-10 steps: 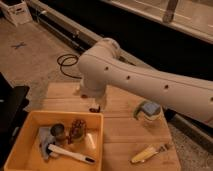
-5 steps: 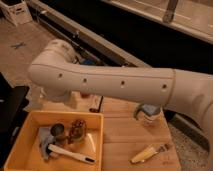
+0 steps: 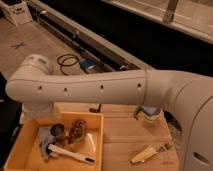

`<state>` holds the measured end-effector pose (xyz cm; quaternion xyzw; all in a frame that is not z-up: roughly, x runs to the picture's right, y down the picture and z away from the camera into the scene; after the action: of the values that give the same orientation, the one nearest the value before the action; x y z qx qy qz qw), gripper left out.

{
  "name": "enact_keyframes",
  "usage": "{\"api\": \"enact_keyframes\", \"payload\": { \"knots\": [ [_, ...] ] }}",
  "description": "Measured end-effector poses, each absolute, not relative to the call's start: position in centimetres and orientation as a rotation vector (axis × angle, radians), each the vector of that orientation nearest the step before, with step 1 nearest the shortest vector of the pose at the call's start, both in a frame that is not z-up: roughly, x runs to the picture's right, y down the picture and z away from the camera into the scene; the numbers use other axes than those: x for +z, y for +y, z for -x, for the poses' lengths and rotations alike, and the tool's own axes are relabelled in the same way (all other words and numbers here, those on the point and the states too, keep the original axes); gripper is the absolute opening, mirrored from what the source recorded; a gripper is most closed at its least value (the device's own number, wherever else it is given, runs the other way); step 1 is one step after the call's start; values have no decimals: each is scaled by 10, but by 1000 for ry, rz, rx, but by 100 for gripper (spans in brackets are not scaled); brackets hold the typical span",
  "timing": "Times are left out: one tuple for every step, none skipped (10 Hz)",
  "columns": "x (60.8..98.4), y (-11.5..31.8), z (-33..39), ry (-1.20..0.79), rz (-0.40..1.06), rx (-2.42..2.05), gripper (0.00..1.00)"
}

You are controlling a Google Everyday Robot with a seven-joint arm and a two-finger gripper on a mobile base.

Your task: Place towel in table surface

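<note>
The thick white robot arm (image 3: 100,90) hides most of the gripper (image 3: 95,107) above the yellow bin's rear-left corner; we see only a pale part. The picture's bottom edge cuts off the yellow plastic bin (image 3: 99,137).

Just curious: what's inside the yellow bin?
A towel, dark cup, brown cone-like thing and white-handled brush; the arm hides the bin's rear-left corner. The gripper shows under the arm.

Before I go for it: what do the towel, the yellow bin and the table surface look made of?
Towel: soft thin fabric, matt blue-grey, judging by its crumpled folds. Yellow bin: probably moulded plastic, smooth even colour, rounded rim. Table surface: wood, light brown planks with visible seams. The claw is partly in sight under the white arm.
</note>
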<state>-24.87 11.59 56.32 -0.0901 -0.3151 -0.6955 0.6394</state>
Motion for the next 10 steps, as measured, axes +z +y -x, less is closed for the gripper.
{"api": "enact_keyframes", "payload": {
  "knots": [
    [564, 116, 248, -718, 206, -1585, 80],
    [563, 116, 248, -718, 206, -1586, 80],
    [564, 115, 248, -718, 207, -1587, 80],
    [566, 116, 251, -729, 213, -1607, 80],
    [569, 118, 257, -742, 219, -1625, 80],
    [576, 122, 272, -764, 234, -1655, 80],
    [582, 129, 287, -796, 249, -1681, 80],
    [589, 135, 299, -821, 255, -1706, 80],
    [594, 141, 307, -854, 260, -1729, 80],
    [601, 149, 311, -890, 270, -1752, 80]
  ]
}}
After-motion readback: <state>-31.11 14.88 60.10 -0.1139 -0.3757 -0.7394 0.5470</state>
